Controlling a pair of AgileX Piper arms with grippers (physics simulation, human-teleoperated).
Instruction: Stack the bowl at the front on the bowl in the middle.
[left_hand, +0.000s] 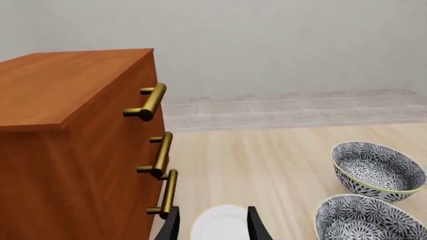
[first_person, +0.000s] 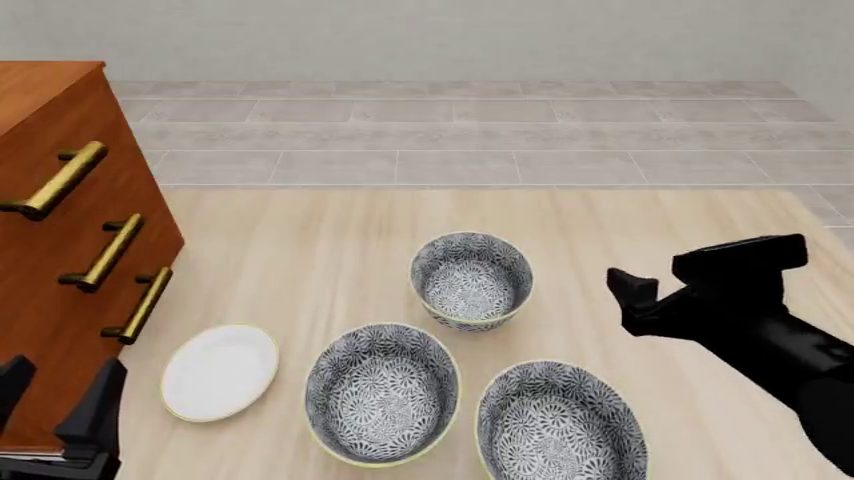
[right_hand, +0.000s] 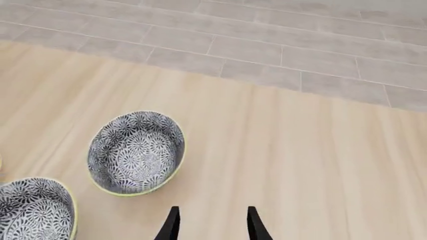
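Wooden table (first_person: 307, 250) bare between bowl rims and right claw (right_hand: 210, 222)

The front view looks forward and down from above and behind the arms, taking in the table (first_person: 334, 240), all three bowls, a plate (first_person: 220, 371), a cabinet (first_person: 54, 250) at left and the tiled floor beyond. The left wrist view sits low beside the cabinet (left_hand: 67, 150), facing along its handles toward the wall, near the plate (left_hand: 220, 224), with two bowls at its edge. The right wrist view looks down steeply from above the table's right part. Both wrist views share the far bowl (left_hand: 377, 170) (right_hand: 137, 151) (first_person: 471, 278) with the front view.
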